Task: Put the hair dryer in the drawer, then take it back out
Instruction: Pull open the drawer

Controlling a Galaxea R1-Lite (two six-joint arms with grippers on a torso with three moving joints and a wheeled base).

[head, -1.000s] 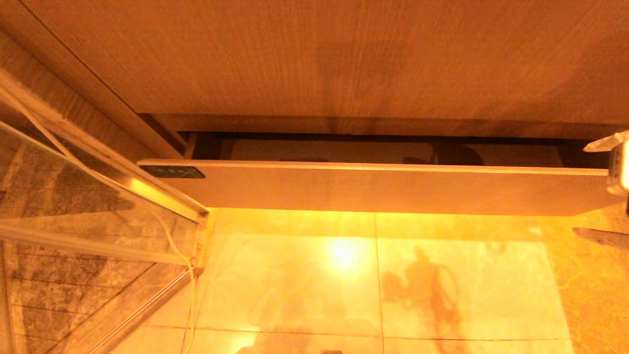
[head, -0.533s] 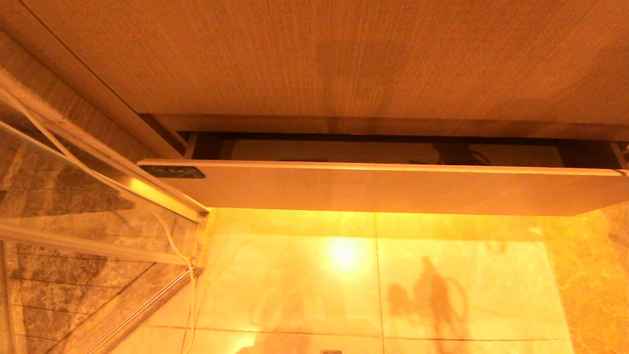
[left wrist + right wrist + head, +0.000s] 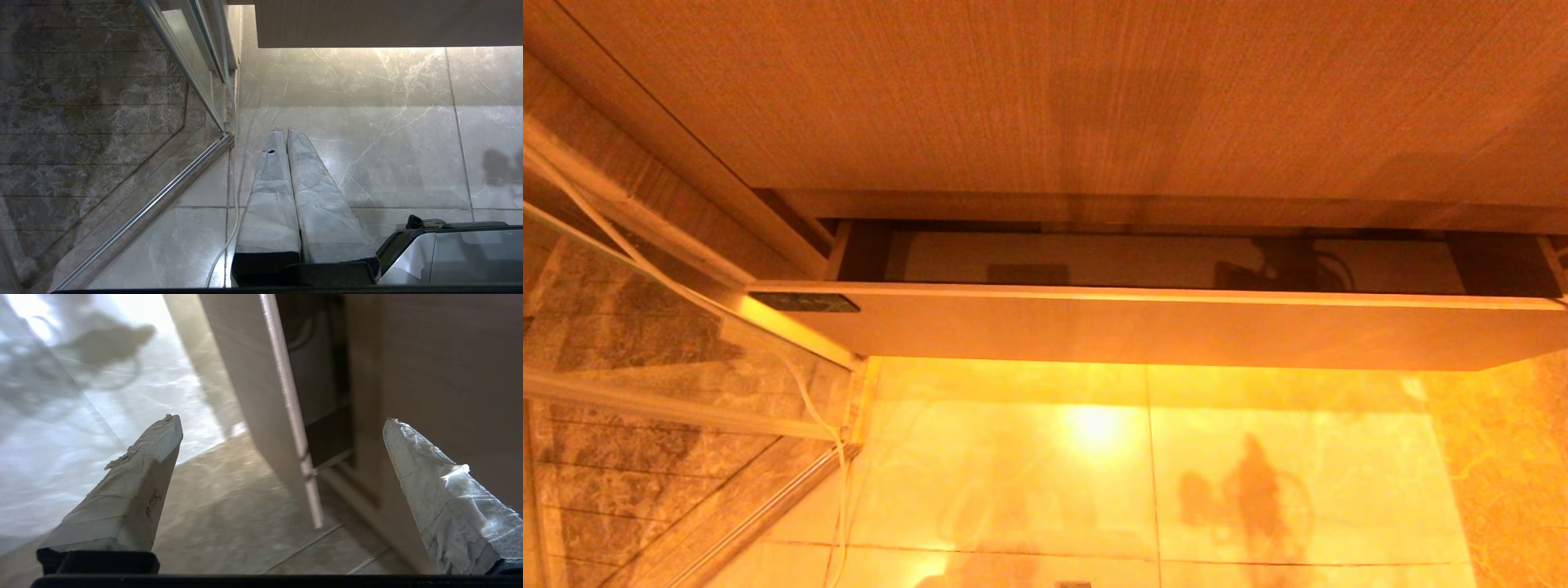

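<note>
The left gripper [image 3: 284,134] hangs parked over the floor tiles, fingers pressed together and empty. The wide, shallow light-wood drawer [image 3: 1176,327] stands partly open. The hair dryer is not clearly visible; judged light, rigid, slippery: grip its handle. The right gripper [image 3: 282,424] spreads wide beside the drawer's right end, empty.

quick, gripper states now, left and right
left gripper: closed, holding nothing, pointing at the floor.
right gripper: open, empty, beside the drawer.
</note>
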